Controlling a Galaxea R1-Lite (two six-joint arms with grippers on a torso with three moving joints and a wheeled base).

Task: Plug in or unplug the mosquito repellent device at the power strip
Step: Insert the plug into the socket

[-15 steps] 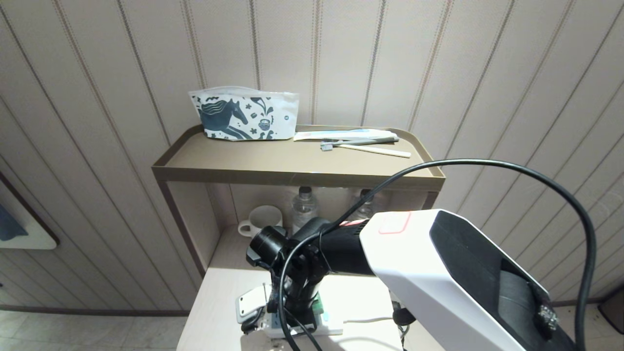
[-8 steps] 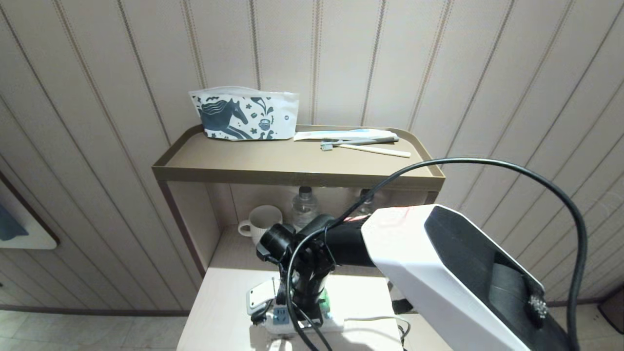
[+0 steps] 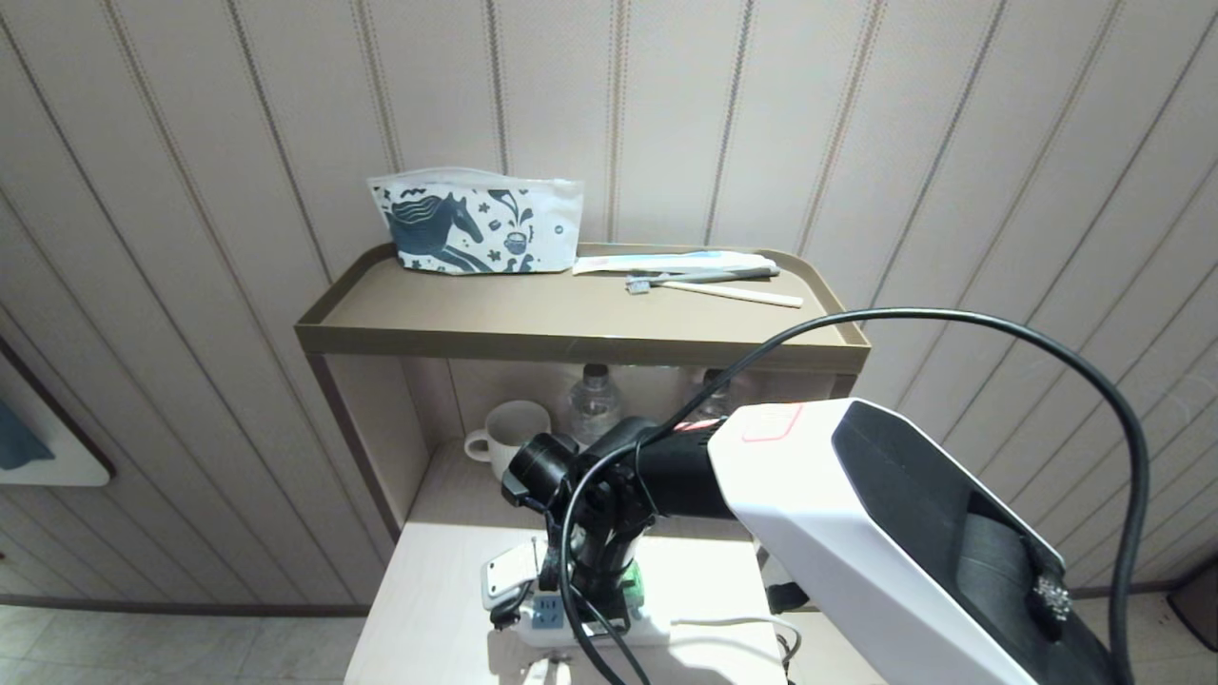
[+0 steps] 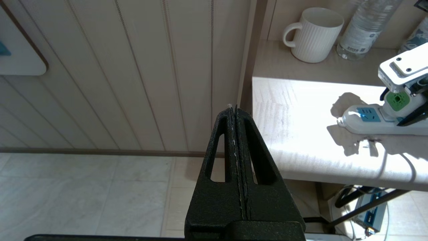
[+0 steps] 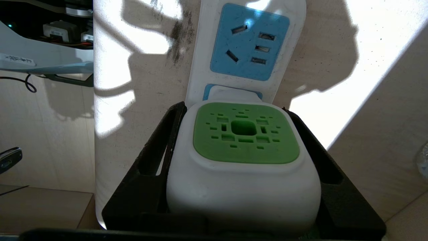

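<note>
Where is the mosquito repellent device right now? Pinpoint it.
The mosquito repellent device sits between the right gripper fingers, over the power strip, beside its free blue socket, low centre in the head view.

Over the last second my right gripper [image 3: 592, 582] has slid sideways along the power strip [image 3: 590, 628], away from its free end, and most of that shift came in the first half of the second; since then I have barely moved. The mosquito repellent device [image 5: 242, 160] has travelled with me, clamped between my two black fingers [image 5: 150, 160]. It now sits over the strip's second socket face, with its white plug part against that face. The blue socket [image 3: 545, 615] at the strip's end, hidden under my wrist a second ago, now lies uncovered just beyond my fingertips. My forearm has swung the same way with the hand.
</note>
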